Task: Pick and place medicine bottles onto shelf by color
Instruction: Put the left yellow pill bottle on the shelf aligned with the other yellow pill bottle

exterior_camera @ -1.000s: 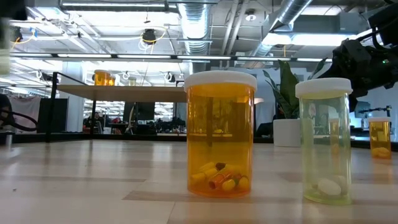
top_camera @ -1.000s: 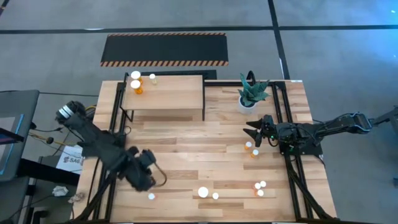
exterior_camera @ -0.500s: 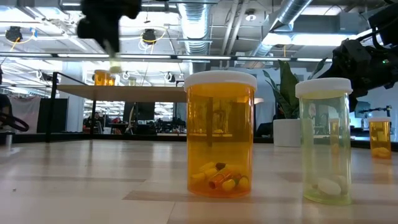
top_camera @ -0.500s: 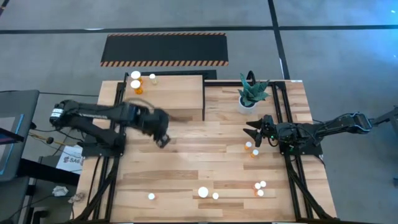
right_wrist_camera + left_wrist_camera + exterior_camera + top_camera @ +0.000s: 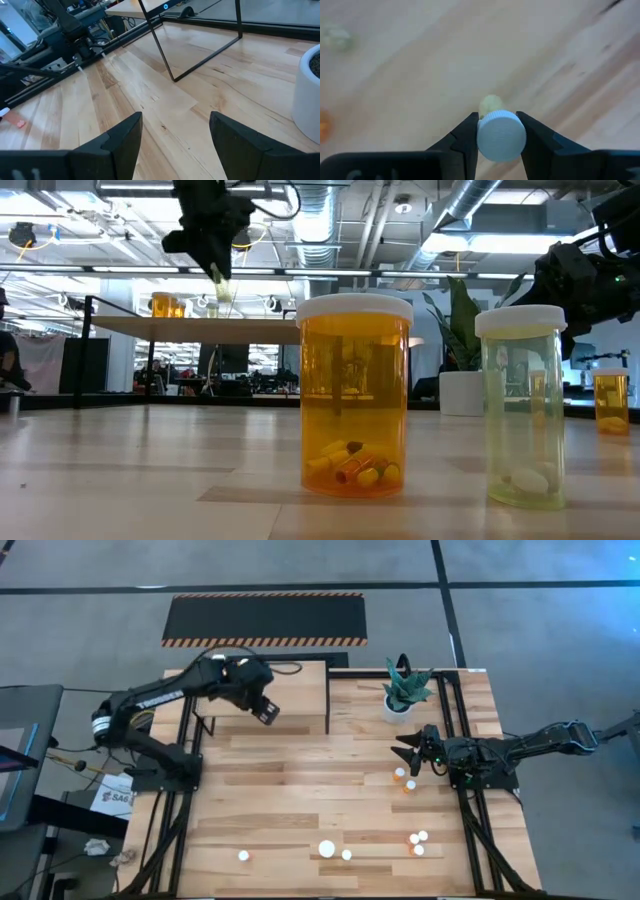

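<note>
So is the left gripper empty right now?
No, the left gripper is shut on a small white-capped bottle, clamped between its fingers.

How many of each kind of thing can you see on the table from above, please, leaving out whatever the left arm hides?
loose bottles: 8
bottle in left pincer: 1
shelf: 1
plant: 1
Total: 11

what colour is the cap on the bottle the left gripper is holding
White. The left wrist view shows it best: the round cap sits clamped between the left gripper fingers.
</note>
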Controlling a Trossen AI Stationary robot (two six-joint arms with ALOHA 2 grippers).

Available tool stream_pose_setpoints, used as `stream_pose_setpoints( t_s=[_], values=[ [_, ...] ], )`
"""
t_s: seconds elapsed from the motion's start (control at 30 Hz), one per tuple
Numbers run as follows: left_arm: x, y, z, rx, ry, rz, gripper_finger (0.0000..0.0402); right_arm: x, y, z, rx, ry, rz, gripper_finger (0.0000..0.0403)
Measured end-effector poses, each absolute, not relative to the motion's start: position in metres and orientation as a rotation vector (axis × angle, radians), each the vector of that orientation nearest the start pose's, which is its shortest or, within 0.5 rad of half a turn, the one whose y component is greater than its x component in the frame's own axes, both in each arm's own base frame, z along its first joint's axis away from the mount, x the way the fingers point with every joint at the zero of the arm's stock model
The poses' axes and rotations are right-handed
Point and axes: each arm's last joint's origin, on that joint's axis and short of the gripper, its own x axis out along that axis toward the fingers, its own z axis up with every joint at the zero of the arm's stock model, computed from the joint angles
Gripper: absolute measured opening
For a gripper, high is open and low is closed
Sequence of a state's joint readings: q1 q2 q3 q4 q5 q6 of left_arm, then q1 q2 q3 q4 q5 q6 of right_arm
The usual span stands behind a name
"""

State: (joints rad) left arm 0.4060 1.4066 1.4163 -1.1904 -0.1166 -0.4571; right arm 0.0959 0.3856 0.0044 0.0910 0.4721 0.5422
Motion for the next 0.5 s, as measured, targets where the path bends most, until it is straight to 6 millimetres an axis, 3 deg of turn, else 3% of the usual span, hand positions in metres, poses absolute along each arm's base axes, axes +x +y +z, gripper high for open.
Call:
stream_pose_setpoints(
  t_s=[0.23, 0.5],
  values=[
    [0.235, 0.145, 0.342, -0.504, 1.117, 0.744, 0.0100, 0.116, -0.002, 0.141, 0.450, 0.171, -0.438, 0.0256],
    [0.210, 0.163, 0.344, -0.498, 1.210, 0.739, 0.0100, 0.116, -0.002, 0.141, 0.450, 0.171, -0.439, 0.0256]
  ],
)
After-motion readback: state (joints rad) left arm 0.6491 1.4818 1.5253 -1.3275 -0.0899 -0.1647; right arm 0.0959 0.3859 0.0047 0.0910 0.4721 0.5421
